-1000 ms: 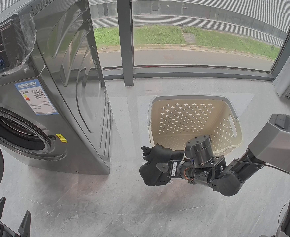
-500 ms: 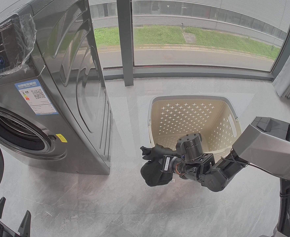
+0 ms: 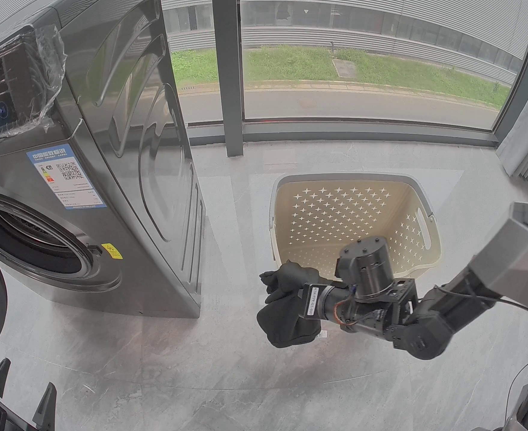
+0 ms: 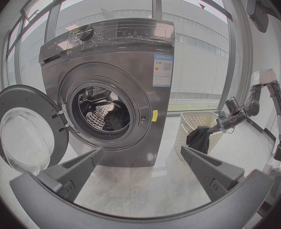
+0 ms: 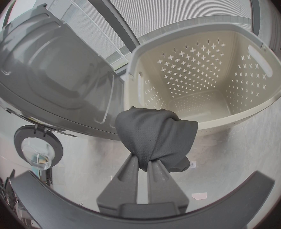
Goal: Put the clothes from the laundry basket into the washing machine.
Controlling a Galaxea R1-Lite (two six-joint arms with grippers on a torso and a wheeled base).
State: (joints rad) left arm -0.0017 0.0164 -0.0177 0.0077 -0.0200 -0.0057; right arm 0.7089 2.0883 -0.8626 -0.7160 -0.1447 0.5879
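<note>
- Right claw point(image 5: 143, 164) has its two fingers pressed nearly together, pinching a fold of a dark cloth point(image 5: 156, 137).
- From the head view, the cloth point(image 3: 285, 315) bunches over the claw's tips and sags below them, on the left end of the arm, which reaches in from the right.
- It hangs above the floor point(image 3: 216, 366), just off the near-left corner of the basket point(image 3: 348, 176) and outside its rim.
- One lobe of the cloth sticks up above the fingers; the bigger lump droops on the near side.
- Seen from the left wrist, the cloth point(image 4: 198, 139) dangles in front of the basket's point(image 4: 194, 120) wall, clear of the floor.
- Left claw point(image 4: 141, 149) is spread wide with nothing between its fingers.
- It sits low at the near-left point(image 3: 24, 379), well apart from the cloth, and faces the washer.
- Washer point(image 3: 126, 151) stands at the left, with the basket to its right and a strip of floor between them.
- Its round door point(image 4: 25, 128) is swung fully open to the left side of the drum point(image 4: 92, 105).
- Another dark garment point(image 4: 116, 120) lies inside the drum, low and to the right.
- Basket is cream with star-shaped holes and a slot handle in its right wall.
- A window point(image 3: 366, 49) runs along the far side behind the basket.
</note>
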